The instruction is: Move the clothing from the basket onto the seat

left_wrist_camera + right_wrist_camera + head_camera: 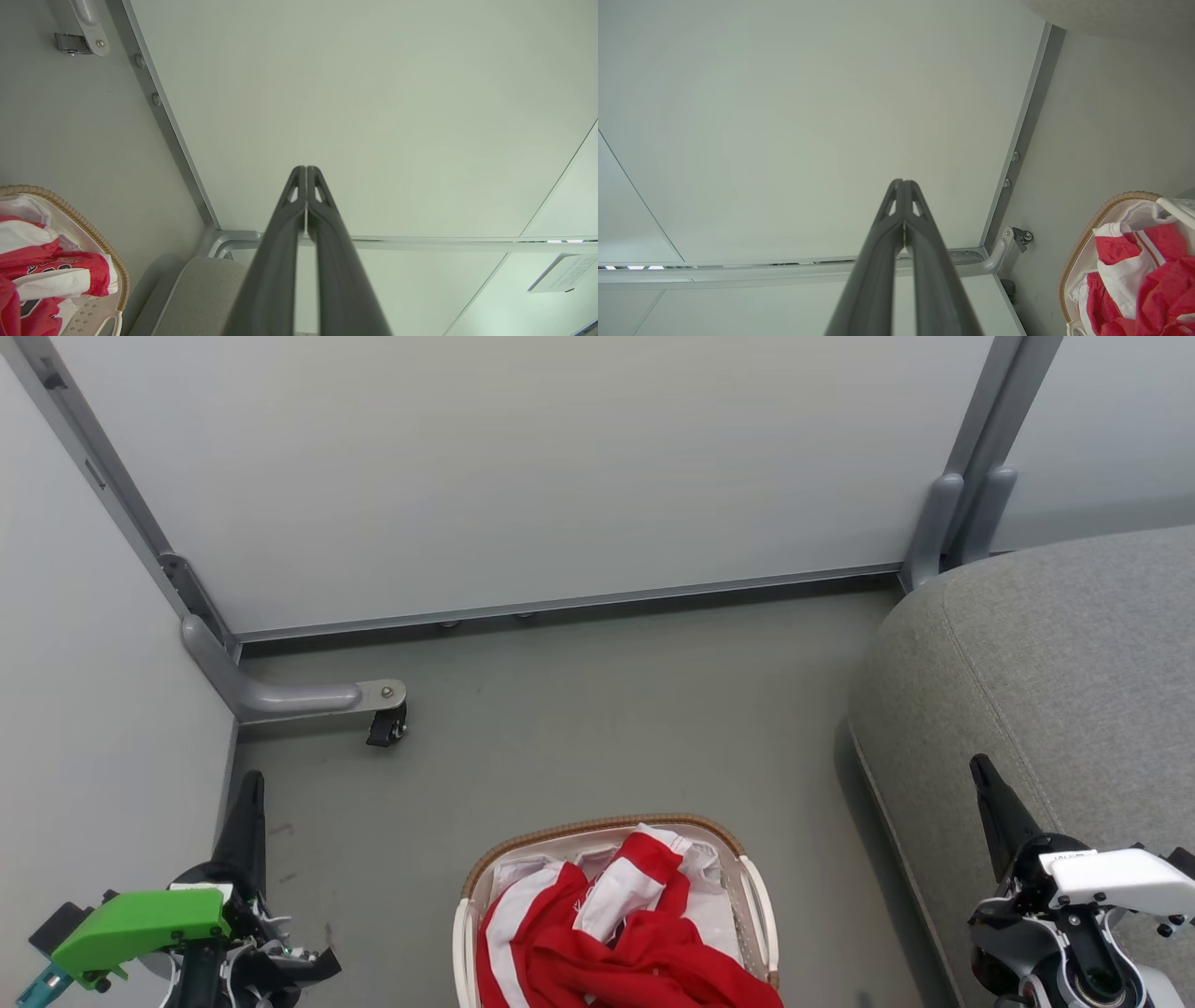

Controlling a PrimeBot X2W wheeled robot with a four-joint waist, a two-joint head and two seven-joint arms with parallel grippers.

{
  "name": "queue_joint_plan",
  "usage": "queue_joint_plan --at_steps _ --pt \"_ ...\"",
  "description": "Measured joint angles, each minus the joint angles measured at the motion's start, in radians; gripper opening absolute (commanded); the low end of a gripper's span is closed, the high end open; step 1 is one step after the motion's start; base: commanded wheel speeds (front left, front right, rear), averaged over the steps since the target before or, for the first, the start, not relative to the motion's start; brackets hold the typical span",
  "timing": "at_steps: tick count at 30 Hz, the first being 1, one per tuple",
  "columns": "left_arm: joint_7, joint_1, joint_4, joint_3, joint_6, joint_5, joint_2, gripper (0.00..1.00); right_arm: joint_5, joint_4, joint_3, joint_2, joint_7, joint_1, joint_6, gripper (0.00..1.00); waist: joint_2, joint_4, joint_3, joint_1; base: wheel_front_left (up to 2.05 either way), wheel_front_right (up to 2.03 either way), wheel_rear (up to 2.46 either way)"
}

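Red clothing [607, 933] with white stripes lies heaped in the cream basket [464, 933] with a brown woven rim, on the floor at the bottom centre of the head view. The grey seat [1055, 663] fills the right side, beside the basket. My left gripper [252, 779] stands shut and empty to the left of the basket, its fingers pointing up. My right gripper [980, 767] is shut and empty over the seat's front part. The left wrist view shows its pressed-together fingers [306, 170], the clothing [42, 270] and basket [105, 247]. The right wrist view shows shut fingers [903, 183], clothing [1153, 275] and basket [1083, 238].
Pale partition panels [523, 476] close off the back and the left, with grey metal frames. A frame foot with a small black caster [385, 723] juts onto the grey floor [607, 709] behind my left gripper. Open floor lies between the basket and the back panel.
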Motion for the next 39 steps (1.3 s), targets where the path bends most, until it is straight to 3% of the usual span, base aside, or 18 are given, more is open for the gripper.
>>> queue_joint_plan --at_steps 39 --pt "0.0 0.0 0.0 0.0 0.0 0.0 0.0 0.0 0.0 0.0 0.0 0.0 0.0 0.0 0.0 0.0 0.0 0.0 0.0 0.0 0.0 0.0 0.0"
